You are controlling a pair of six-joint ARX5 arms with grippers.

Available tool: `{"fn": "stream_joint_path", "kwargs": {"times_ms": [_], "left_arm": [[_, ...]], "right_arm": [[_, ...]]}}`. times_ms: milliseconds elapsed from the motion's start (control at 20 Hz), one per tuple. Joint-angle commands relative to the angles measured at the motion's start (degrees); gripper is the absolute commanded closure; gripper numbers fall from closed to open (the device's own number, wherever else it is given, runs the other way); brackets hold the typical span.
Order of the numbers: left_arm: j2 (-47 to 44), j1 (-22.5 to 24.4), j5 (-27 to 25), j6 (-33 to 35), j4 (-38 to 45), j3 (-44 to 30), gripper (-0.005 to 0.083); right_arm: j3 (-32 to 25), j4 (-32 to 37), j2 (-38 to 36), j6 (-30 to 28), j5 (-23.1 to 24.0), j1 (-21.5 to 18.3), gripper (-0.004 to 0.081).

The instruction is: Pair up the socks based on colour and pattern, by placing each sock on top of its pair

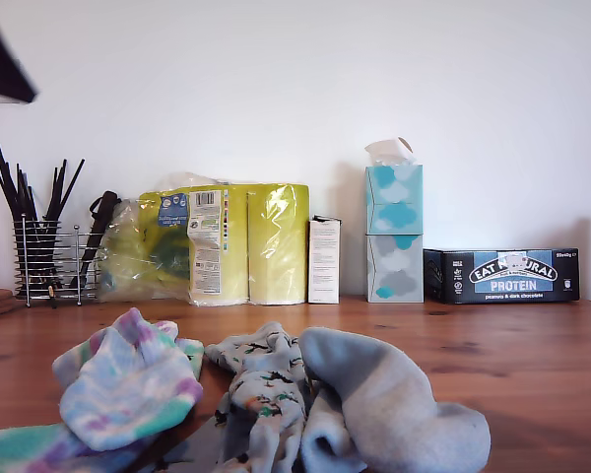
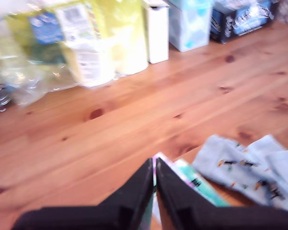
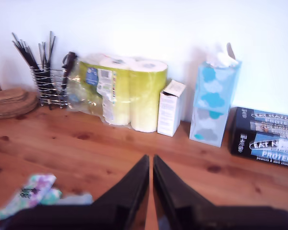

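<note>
lying in a heap on the wooden table (image 1: pixel 532 365), the socks occupy the near edge of the exterior view, well in front of the yellow-wrapped paper roll pack (image 1: pixel 227 244), which serves as landmark. a pastel tie-dye sock (image 1: pixel 128 389) sits in front of the pack, toward the exterior view's left; a blue-grey animal-print sock (image 1: pixel 266 394) lies just beside it, touching; a plain light-blue sock (image 1: pixel 394 404) is draped against the print sock, toward the exterior view's right. exact count of socks in the heap cannot be told. my first gripper (image 2: pixel 154 179) shows its dark jaws nearly together, a thin slit between the tips; a tie-dye sock with black lettering lies at the tips, but whether it is pinched cannot be told. a print sock shows near that tie-dye one in the first wrist view. my second gripper (image 3: pixel 150 170) has its jaws close together with a narrow gap and nothing between them, above bare wood. beside the pack stand a small white carton (image 1: pixel 323 260), then two stacked tissue boxes (image 1: pixel 394 233), then a dark protein bar box (image 1: pixel 500 275). on the pack's other side stands a wire holder of dark utensils (image 1: pixel 47 258). a dark bit of one arm appears in the exterior view's top-left corner.
</note>
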Motion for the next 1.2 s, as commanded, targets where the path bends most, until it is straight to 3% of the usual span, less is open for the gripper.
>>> {"fn": "stream_joint_path", "kwargs": {"times_ms": [0, 250, 400, 600, 850, 1150], "left_arm": [[-2.5, 2.6, 0.5, 0.5, 2.5, -3.7, 0.0795], [-11.2, 10.4, 4.2, -4.3, 8.3, -10.7, 0.0795], [-15.3, 11.0, 4.4, -5.9, 10.9, -15.2, 0.0795], [-21.7, 10.9, 4.3, -7.5, 11.1, -20.7, 0.0795], [-31.3, 10.1, 3.2, -9.7, 9.7, -21.3, 0.0795], [-34.8, 9.6, 3.7, -11.2, 8.7, -21.3, 0.0792]], "right_arm": [[-3.4, 2.7, -0.9, -0.3, -1.5, -3.3, 0.0781], [-9.1, 4.1, -6.8, 0.2, -15.8, -19.1, 0.0781], [-11.5, 2.9, -13.1, 2.1, -17.7, -24.5, 0.0781], [-13.4, -4.9, -22.6, 3.8, -17.4, -25.4, 0.0781], [-13.4, -10.8, -32.6, 3.4, -16.1, -25.4, 0.0781], [-13.2, -15.8, -33.9, 3.5, -17.0, -25.4, 0.0781]]}}
